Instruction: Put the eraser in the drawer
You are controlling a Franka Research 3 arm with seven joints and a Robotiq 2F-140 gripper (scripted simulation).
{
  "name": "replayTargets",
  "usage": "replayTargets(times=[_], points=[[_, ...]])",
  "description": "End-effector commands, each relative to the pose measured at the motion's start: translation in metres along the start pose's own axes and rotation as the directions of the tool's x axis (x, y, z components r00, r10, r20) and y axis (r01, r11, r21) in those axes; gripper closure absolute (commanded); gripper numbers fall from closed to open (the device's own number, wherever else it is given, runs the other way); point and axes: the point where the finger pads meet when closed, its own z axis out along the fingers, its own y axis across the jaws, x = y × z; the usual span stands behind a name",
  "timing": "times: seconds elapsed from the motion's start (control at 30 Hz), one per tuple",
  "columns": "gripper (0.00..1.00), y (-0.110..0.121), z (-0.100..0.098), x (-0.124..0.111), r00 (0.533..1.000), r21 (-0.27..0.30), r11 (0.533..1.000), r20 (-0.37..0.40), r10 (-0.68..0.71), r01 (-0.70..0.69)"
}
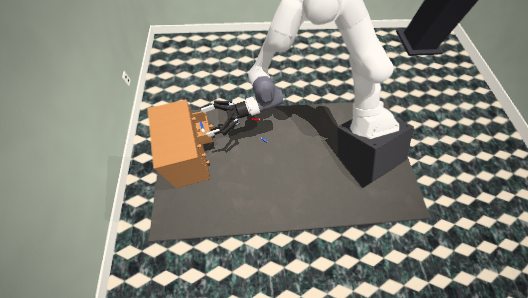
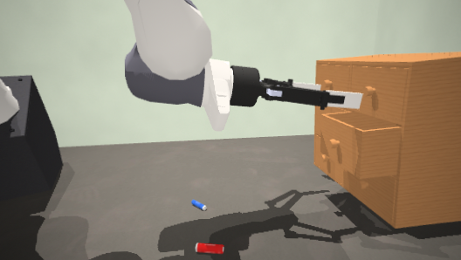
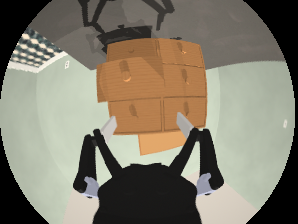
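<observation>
The orange wooden chest [image 1: 177, 142] stands at the left of the dark mat; it also shows in the exterior view [image 2: 384, 131] and the wrist view [image 3: 152, 90]. One middle-row drawer [image 2: 362, 135] is pulled out. A small blue and white eraser [image 1: 202, 125] lies inside this open drawer, seen only in the top view. My gripper [image 1: 207, 120] is open and empty. It points level at the chest front, with its fingers [image 2: 351, 100] just above the open drawer. In the wrist view the spread fingers stand before the closed top-row drawers.
A small blue cylinder [image 1: 264, 140] [image 2: 199, 205] and a red object [image 1: 255, 119] [image 2: 209, 248] lie on the mat below my arm. The black robot base [image 1: 375, 150] stands at the mat's right side.
</observation>
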Motion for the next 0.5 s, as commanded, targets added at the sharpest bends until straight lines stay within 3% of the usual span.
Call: replayTargets(times=[0.0,0.47], points=[[0.0,-0.002,-0.007,0.001,1.0,0.005,1.0,0.001,-0.008,0.008],[0.0,-0.002,-0.054,0.007,1.0,0.005,1.0,0.001,-0.008,0.008]])
